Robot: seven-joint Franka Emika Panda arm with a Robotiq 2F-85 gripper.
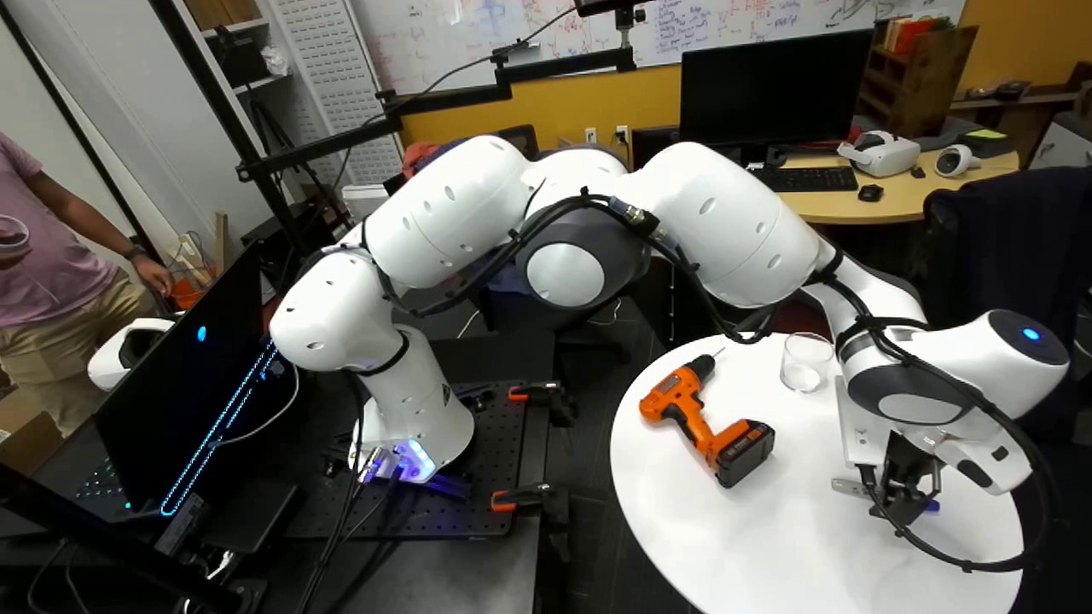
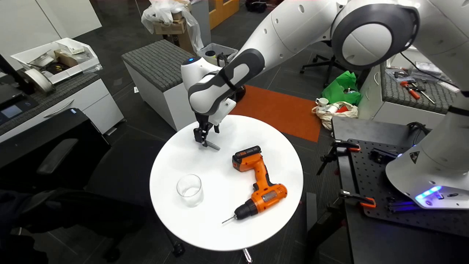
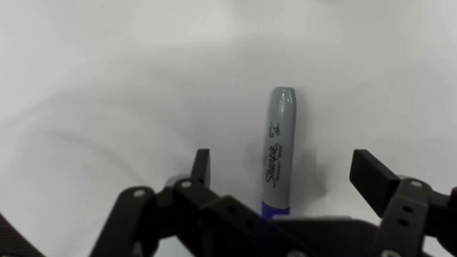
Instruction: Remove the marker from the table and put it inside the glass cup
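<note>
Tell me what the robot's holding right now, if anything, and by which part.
Nothing is held: the fingers are open, with a visible gap on each side of the marker.

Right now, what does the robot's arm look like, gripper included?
The arm is white with rounded segments, dark grey rings at some joints, black cables strapped along it and a small blue light near the end. The gripper is black, with two blocky fingers.

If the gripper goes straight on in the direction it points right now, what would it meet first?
Most likely the table: the open fingers point down at it on both sides of the marker. How much gap, if any, lies below them is unclear.
</note>
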